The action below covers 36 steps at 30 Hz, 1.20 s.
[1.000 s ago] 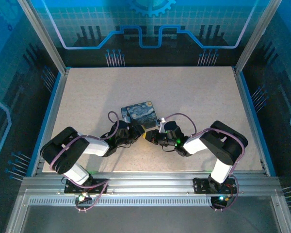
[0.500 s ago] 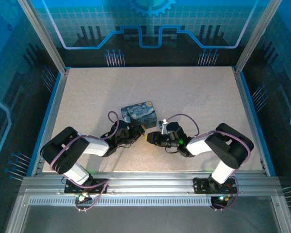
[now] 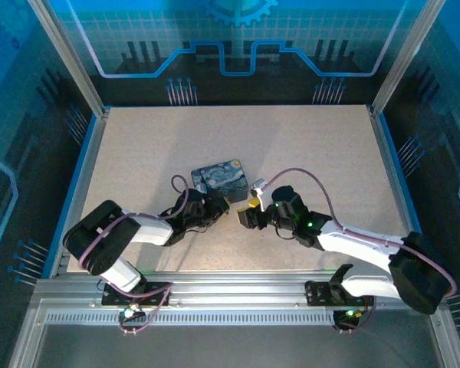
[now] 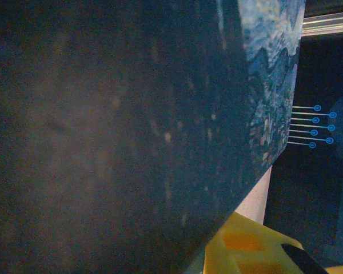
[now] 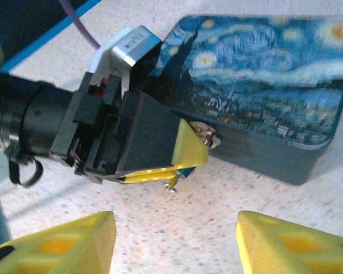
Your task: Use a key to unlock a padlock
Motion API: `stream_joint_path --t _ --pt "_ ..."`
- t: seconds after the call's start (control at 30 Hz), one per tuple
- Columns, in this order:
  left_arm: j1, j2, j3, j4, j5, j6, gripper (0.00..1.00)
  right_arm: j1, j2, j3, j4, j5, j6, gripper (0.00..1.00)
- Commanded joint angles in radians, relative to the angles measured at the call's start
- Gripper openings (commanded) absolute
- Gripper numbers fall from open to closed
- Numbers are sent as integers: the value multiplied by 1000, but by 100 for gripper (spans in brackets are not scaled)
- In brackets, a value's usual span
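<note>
The right gripper (image 5: 174, 244) stands wide open and empty just off the near wall of the printed case (image 5: 263, 85), with a strip of bare table (image 3: 307, 146) between its fingertips and that wall. Facing it, the left gripper (image 5: 180, 166) is pinched narrow on the padlock (image 5: 183, 170), close against the same wall. Beyond the case's far edge and off both its ends the tabletop gives open room out to the blue rim. The padlock is tiny, a bluish glint between yellow pads, with a silvery hook below. A silvery bit, seemingly the key (image 5: 208, 137), juts toward the case; whether it touches is unclear.
</note>
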Motion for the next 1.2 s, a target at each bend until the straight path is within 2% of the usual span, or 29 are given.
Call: stream_joint_path --t 0.0,0.1,0.23,0.4,0.53,0.73,0.87,1.17 --pt "-4 -23 17 -82 50 -34 4 48 -48 17 -96 135 -317 62" --pt "-2 -43 33 -126 57 -33 4 103 -72 0 -61 258 -492 63" --pt "-2 -62 48 -165 67 -34 5 187 -77 -81 95 377 -772 63" --pt "-1 -67 54 -179 83 -53 5 235 -28 -92 148 401 -1000 64" --pt "-2 -69 64 -192 90 -55 5 266 84 -38 143 450 -1133 63" --pt "-2 -72 70 -208 89 -53 5 281 212 8 167 418 -1183 62" --pt "-3 -77 78 -225 89 -50 6 286 277 36 194 414 -1192 51" --pt "-4 -93 78 -240 88 -54 6 279 360 63 243 410 -1202 47"
